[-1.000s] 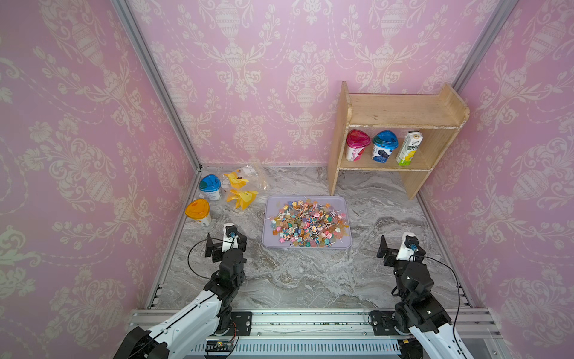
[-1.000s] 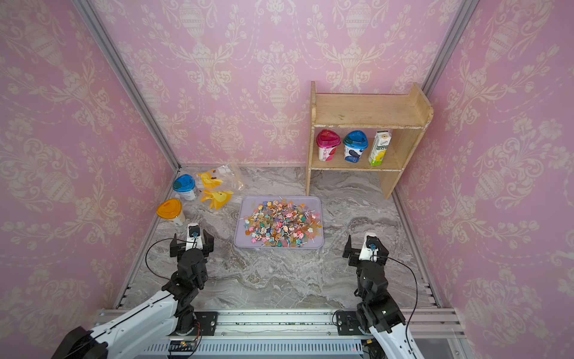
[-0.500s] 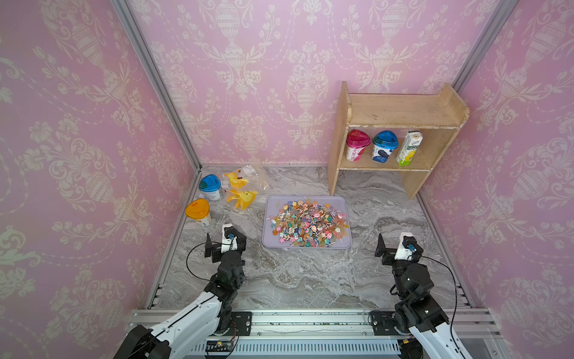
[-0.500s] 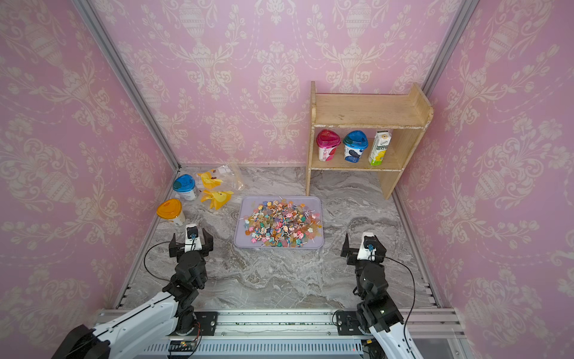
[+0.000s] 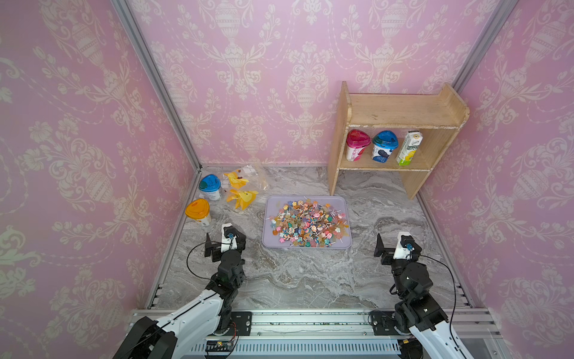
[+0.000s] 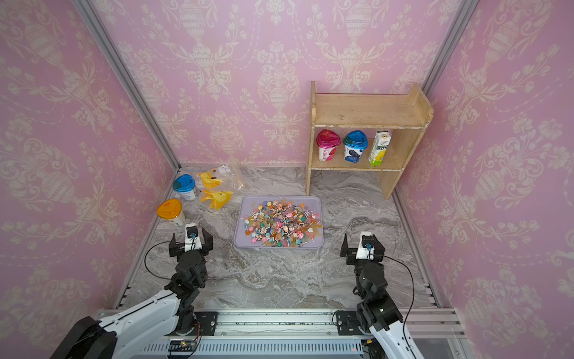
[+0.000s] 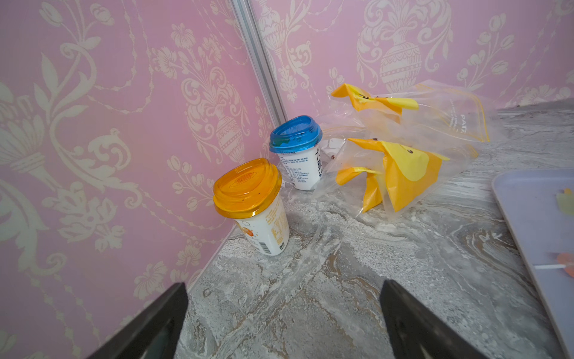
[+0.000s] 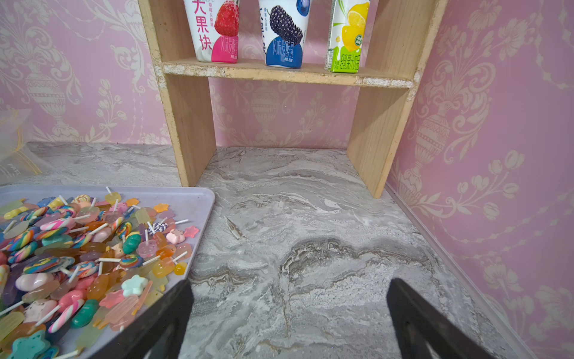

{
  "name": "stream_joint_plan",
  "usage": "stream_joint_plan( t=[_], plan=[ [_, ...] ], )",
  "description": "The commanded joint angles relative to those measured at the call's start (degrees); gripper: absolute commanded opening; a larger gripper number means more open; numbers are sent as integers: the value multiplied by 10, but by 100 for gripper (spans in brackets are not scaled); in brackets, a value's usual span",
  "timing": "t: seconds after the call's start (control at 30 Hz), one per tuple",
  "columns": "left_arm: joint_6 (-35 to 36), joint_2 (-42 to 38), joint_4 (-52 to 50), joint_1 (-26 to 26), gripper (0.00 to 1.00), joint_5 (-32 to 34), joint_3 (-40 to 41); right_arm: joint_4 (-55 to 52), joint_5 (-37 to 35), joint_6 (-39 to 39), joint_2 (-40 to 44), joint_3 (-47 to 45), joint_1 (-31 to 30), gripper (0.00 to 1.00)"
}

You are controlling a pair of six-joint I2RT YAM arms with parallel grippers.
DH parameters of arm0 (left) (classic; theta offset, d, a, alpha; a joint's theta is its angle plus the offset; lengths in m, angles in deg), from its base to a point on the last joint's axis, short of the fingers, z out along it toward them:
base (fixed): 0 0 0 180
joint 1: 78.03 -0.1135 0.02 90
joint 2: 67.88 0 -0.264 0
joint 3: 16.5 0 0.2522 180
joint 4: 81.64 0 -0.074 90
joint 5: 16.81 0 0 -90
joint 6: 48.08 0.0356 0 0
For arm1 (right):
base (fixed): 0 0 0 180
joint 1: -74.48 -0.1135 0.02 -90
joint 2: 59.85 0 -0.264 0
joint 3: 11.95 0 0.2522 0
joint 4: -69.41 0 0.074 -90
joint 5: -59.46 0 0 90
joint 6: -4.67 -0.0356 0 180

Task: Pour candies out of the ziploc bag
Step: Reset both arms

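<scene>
Grey marbled tabletop (image 5: 295,279), pink patterned walls (image 5: 264,93)

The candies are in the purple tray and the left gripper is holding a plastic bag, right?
Not quite. The candies are in the purple tray, but the left gripper is open and holds nothing; the left wrist view shows the bags lying on the table.

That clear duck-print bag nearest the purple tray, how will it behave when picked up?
Probably floppy: the duck-print bag is thin, creased film, so it should sag from a pinch. Likely very light: it looks empty, with the candies heaped in the tray. Its glossy surface may slip.
</scene>
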Motion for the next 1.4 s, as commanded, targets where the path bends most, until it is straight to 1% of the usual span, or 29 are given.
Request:
stream_joint_plan(
  t=[0.0, 0.27, 0.47, 0.77, 0.93, 1.37],
  plan=[
    [4, 5, 20, -8, 99, -22, 7, 48, 14, 16, -29, -24, 1, 100],
    [7, 21, 33, -13, 99, -39, 6, 109, 11, 27, -86, -29, 2, 100],
    [6, 13, 29, -13, 99, -44, 7, 166, 21, 34, -136, -34, 2, 100],
    [2, 16, 34, -19, 99, -42, 7, 166, 36, 25, -136, -34, 19, 100],
    [-9, 25, 62, -34, 99, -60, 15, 182, 51, 18, -152, -35, 37, 100],
    [-20, 69, 80, -58, 99, -90, 2, 294, 69, 20, -263, -34, 53, 100]
  ],
)
